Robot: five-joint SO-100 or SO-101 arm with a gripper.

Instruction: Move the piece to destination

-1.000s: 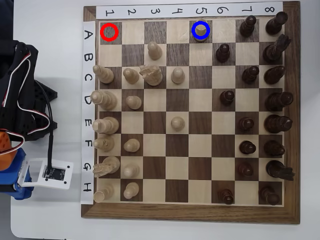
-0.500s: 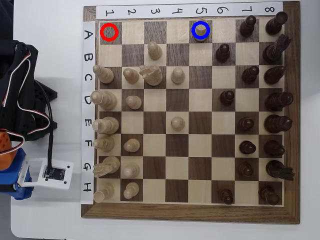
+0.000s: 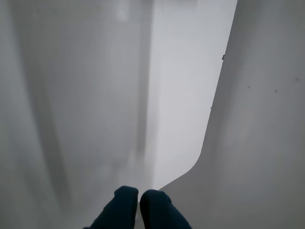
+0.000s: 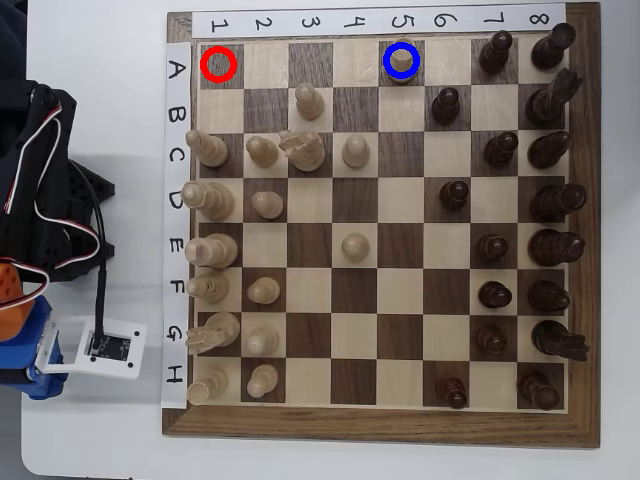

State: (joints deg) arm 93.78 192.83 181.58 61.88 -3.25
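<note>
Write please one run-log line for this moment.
piece: on blue-ringed destination square | red-ringed square: empty | gripper: shut, holding nothing, over bare white surface, off the chessboard

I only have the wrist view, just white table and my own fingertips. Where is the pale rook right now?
Observer: In the overhead view the piece stands on the destination, inside the blue ring.
Operator: Is anything on the red-ringed square?
Observer: No, the red-ringed square is bare.
Operator: Where is the arm relative to the board?
Observer: The arm sits off the left edge of the chessboard in the overhead view, over no square.
</note>
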